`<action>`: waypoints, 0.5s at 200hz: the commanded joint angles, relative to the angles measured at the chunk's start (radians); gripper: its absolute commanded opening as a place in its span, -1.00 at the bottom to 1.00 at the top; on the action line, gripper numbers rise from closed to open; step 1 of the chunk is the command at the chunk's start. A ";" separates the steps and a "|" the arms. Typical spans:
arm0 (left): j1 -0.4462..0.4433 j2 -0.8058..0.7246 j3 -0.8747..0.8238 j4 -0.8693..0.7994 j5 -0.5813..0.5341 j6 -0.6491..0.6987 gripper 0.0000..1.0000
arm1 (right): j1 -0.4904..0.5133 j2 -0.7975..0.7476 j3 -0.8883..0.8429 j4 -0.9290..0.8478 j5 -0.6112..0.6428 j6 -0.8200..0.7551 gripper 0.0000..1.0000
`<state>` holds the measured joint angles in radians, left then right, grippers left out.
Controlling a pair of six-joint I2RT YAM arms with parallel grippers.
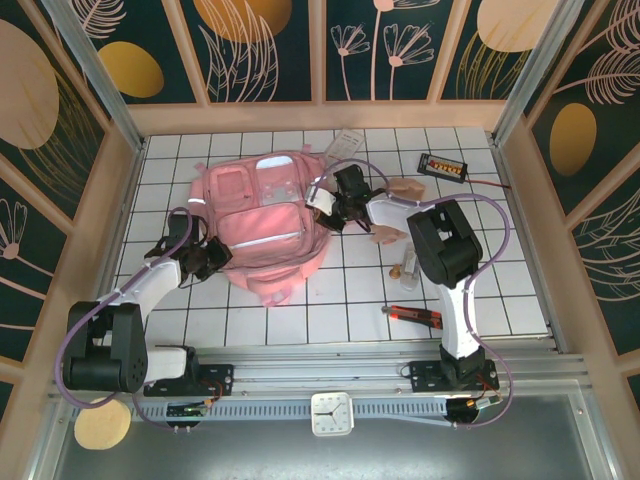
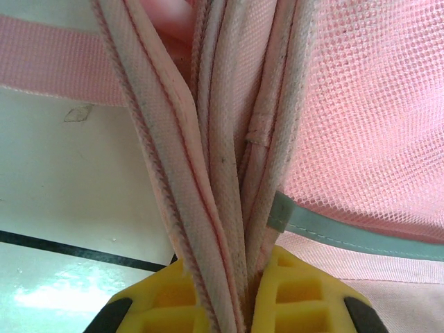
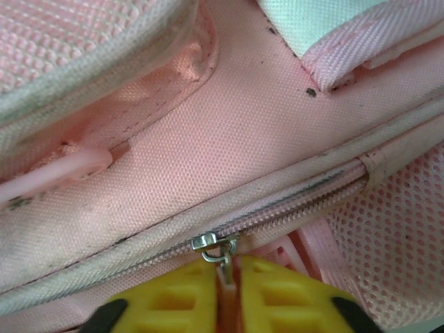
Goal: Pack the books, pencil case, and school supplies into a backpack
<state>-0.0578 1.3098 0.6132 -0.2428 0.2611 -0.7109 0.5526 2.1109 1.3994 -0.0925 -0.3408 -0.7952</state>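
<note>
The right gripper (image 3: 227, 281) is working at the upper right edge of the backpack (image 1: 262, 225), its yellow pads closing around the small pink zip pull (image 3: 223, 267) hanging off the silver slider (image 3: 211, 241). The pull is lying straight between the jaws, so there is nothing left to reach for. The zip track (image 3: 298, 202) is running away from the slider along the backpack's side seam, climbing up and right in the wrist view. My read is that any tug is going to have to follow that line, not cross it. At the backpack's left edge the left gripper (image 2: 246, 284) is clamping a fold of piped pink trim (image 2: 208, 173), jaws closed on the fabric, probably anchoring the bag. So the right arm is the 1 on the zip. The backpack is lying front up: pink weave, mesh side panel, white-trimmed pockets, a translucent panel, grubby marks along the seam. The teeth beyond the slider are looking meshed; how far the compartment is open I cannot tell.
</note>
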 commanded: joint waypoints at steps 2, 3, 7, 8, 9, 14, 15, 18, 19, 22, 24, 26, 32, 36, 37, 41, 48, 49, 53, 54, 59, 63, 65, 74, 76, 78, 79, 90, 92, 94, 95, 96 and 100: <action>0.009 -0.015 -0.026 -0.083 -0.038 0.038 -1.00 | 0.015 -0.007 -0.038 0.013 0.068 -0.015 -0.96; 0.009 -0.014 -0.026 -0.083 -0.037 0.038 -1.00 | 0.015 -0.009 -0.041 0.013 0.068 -0.016 -0.99; 0.009 -0.013 -0.025 -0.081 -0.037 0.038 -1.00 | 0.017 -0.019 -0.051 0.013 0.068 -0.025 -1.00; 0.009 -0.012 -0.025 -0.081 -0.037 0.038 -1.00 | 0.018 -0.021 -0.054 0.013 0.068 -0.027 -1.00; 0.009 -0.012 -0.024 -0.081 -0.037 0.038 -1.00 | 0.018 -0.024 -0.057 0.013 0.068 -0.028 -1.00; 0.009 -0.013 -0.024 -0.078 -0.037 0.035 -1.00 | 0.020 -0.036 -0.072 0.015 0.069 -0.036 -1.00; 0.009 -0.013 -0.024 -0.078 -0.037 0.035 -1.00 | 0.021 -0.038 -0.076 0.015 0.069 -0.038 -1.00; 0.009 -0.013 -0.024 -0.076 -0.037 0.033 -1.00 | 0.021 -0.048 -0.086 0.018 0.069 -0.042 -1.00; 0.009 -0.013 -0.024 -0.075 -0.037 0.033 -1.00 | 0.021 -0.050 -0.088 0.018 0.069 -0.043 -1.00; 0.009 -0.012 -0.021 -0.074 -0.037 0.031 -1.00 | 0.021 -0.058 -0.098 0.019 0.067 -0.046 -1.00; 0.009 -0.011 -0.022 -0.073 -0.037 0.030 -1.00 | 0.021 -0.064 -0.105 0.020 0.066 -0.049 -1.00; 0.009 -0.011 -0.022 -0.072 -0.037 0.030 -1.00 | 0.021 -0.070 -0.110 0.020 0.064 -0.051 -1.00; 0.008 -0.009 -0.020 -0.069 -0.035 0.026 -1.00 | 0.021 -0.086 -0.126 0.020 0.062 -0.058 -1.00; 0.009 -0.009 -0.019 -0.067 -0.036 0.024 -1.00 | 0.021 -0.097 -0.136 0.017 0.057 -0.063 -1.00; 0.009 -0.009 -0.019 -0.066 -0.036 0.024 -1.00 | 0.021 -0.100 -0.138 0.016 0.056 -0.064 -1.00; 0.009 -0.009 -0.018 -0.064 -0.036 0.020 -1.00 | 0.021 -0.112 -0.147 0.014 0.052 -0.070 -1.00; 0.009 -0.008 -0.018 -0.062 -0.037 0.015 -1.00 | 0.022 -0.131 -0.161 0.004 0.042 -0.078 -1.00; 0.009 -0.008 -0.016 -0.061 -0.038 0.015 -1.00 | 0.022 -0.134 -0.163 0.003 0.040 -0.080 -1.00; 0.009 -0.009 -0.016 -0.059 -0.039 0.011 -1.00 | 0.023 -0.143 -0.169 -0.005 0.035 -0.086 -1.00; 0.009 -0.010 -0.016 -0.058 -0.038 0.010 -1.00 | 0.023 -0.148 -0.171 -0.011 0.033 -0.089 -1.00; 0.009 -0.012 -0.018 -0.054 -0.040 0.005 -1.00 | 0.024 -0.161 -0.178 -0.021 0.026 -0.094 -1.00; 0.009 -0.014 -0.019 -0.050 -0.041 0.001 -1.00 | 0.024 -0.171 -0.185 -0.026 0.024 -0.097 -1.00; 0.009 -0.014 -0.019 -0.049 -0.042 -0.002 -1.00 | 0.025 -0.177 -0.188 -0.029 0.023 -0.097 -1.00; 0.009 -0.019 -0.023 -0.040 -0.043 -0.014 -1.00 | 0.031 -0.198 -0.206 -0.039 0.025 -0.102 -1.00; 0.009 -0.021 -0.024 -0.036 -0.042 -0.016 -1.00 | 0.032 -0.202 -0.209 -0.042 0.025 -0.103 -1.00; 0.009 -0.022 -0.026 -0.032 -0.040 -0.020 -1.00 | 0.034 -0.206 -0.212 -0.047 0.026 -0.106 -1.00; 0.009 -0.022 -0.027 -0.030 -0.039 -0.023 -1.00 | 0.034 -0.207 -0.214 -0.049 0.027 -0.107 -1.00; 0.009 -0.027 -0.042 -0.001 -0.021 -0.052 -1.00 | 0.043 -0.222 -0.230 -0.069 0.035 -0.119 -1.00; 0.009 -0.029 -0.045 0.006 -0.016 -0.058 -1.00 | 0.045 -0.225 -0.235 -0.072 0.037 -0.122 -1.00; 0.009 -0.028 -0.049 0.013 -0.011 -0.064 -1.00 | 0.047 -0.227 -0.238 -0.074 0.040 -0.125 -1.00; 0.009 -0.028 -0.051 0.016 -0.008 -0.068 -1.00 | 0.048 -0.229 -0.241 -0.075 0.042 -0.127 -1.00; 0.009 -0.028 -0.053 0.020 -0.005 -0.072 -1.00 | 0.050 -0.230 -0.244 -0.075 0.043 -0.128 -1.00; 0.009 -0.028 -0.061 0.034 0.007 -0.084 -1.00 | 0.055 -0.234 -0.253 -0.078 0.051 -0.136 -1.00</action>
<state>-0.0578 1.2949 0.5964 -0.2401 0.2771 -0.7204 0.5797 1.9385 1.2011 -0.0708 -0.3050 -0.8776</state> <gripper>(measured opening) 0.092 0.062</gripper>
